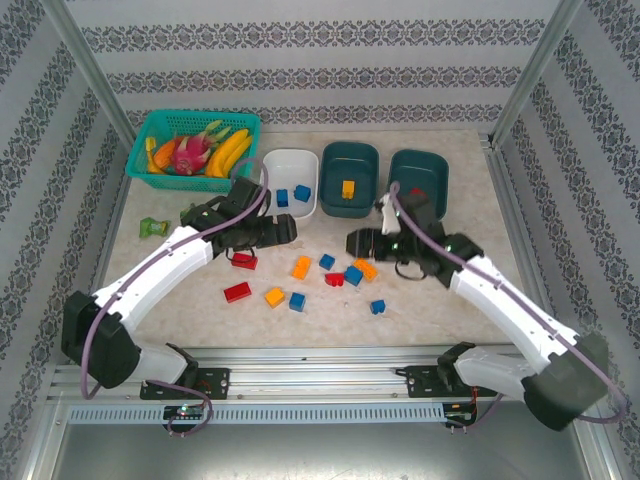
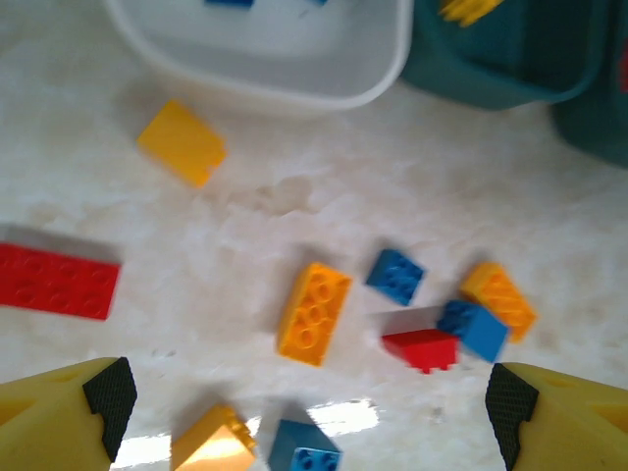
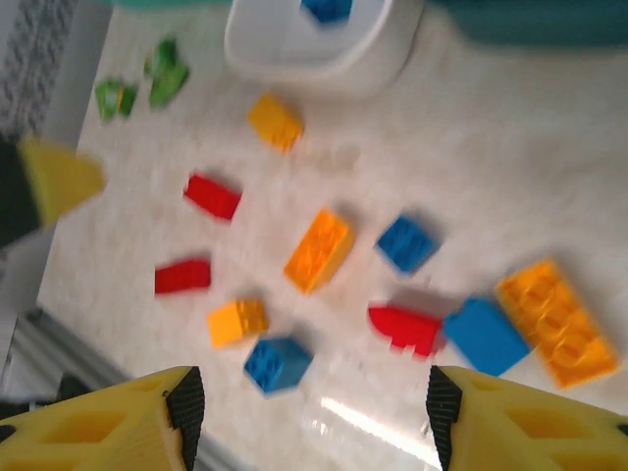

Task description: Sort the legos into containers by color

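Observation:
Several loose legos lie mid-table: red ones (image 1: 237, 292), orange ones (image 1: 301, 267) and blue ones (image 1: 377, 307). The white tub (image 1: 290, 205) holds two blue bricks, the middle teal tub (image 1: 350, 152) holds an orange brick (image 1: 348, 188), and the right teal tub (image 1: 418, 165) sits partly behind my right arm. My left gripper (image 1: 283, 230) hovers open just in front of the white tub; an orange brick (image 2: 314, 312) lies ahead of its fingers (image 2: 108, 392). My right gripper (image 1: 355, 242) is open over the cluster, with nothing between its fingers (image 3: 186, 402).
A turquoise mesh basket (image 1: 150, 175) of toy fruit stands at the back left. A green crumpled wrapper (image 1: 152, 227) lies left of the left arm. Metal frame posts and patterned walls close in the table, and a rail runs along its near edge.

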Robot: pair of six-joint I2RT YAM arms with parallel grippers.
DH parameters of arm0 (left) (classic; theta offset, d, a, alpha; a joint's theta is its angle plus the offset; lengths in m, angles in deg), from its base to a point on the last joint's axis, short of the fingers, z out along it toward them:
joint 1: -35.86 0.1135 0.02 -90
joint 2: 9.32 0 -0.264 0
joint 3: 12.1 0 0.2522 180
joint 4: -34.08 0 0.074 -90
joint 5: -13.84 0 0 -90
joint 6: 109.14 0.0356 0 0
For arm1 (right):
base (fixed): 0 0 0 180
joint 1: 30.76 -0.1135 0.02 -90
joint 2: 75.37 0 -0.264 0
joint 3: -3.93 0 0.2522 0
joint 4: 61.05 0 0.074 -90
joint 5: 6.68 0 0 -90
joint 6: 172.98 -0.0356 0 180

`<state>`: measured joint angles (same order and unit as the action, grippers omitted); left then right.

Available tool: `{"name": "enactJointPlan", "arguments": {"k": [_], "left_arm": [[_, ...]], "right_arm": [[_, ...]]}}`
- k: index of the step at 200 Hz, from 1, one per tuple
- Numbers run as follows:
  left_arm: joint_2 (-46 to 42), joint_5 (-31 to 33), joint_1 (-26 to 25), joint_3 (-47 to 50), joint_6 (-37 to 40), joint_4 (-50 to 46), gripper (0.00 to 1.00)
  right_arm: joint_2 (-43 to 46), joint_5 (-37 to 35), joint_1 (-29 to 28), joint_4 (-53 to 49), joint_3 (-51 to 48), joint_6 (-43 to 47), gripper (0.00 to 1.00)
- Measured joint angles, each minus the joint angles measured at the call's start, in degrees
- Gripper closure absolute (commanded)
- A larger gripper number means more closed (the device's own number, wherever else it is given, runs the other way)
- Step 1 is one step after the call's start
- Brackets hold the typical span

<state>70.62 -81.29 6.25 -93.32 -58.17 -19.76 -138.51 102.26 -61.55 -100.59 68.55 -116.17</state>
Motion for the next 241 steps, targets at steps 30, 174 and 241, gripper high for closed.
{"name": "enactJointPlan", "arguments": {"k": [30,174,241], "left_arm": [[6.6,1.7,1.6,3.0,-3.4,3.3,0.10],[27.5,8.4,5.0,-4.6,10.8,11.1,0.16],[32.3,8.2,5.0,-6.9,15.9,13.3,0.33]], "right_arm": [[4.0,-1.6,-6.5,9.0,-11.0,-3.8,0.34],[2.6,-4.5,-7.2,16.7,-12.1,-6.0,0.33],[3.1,-4.6,-6.1,16.0,-12.1,-6.2,0.33]]}}
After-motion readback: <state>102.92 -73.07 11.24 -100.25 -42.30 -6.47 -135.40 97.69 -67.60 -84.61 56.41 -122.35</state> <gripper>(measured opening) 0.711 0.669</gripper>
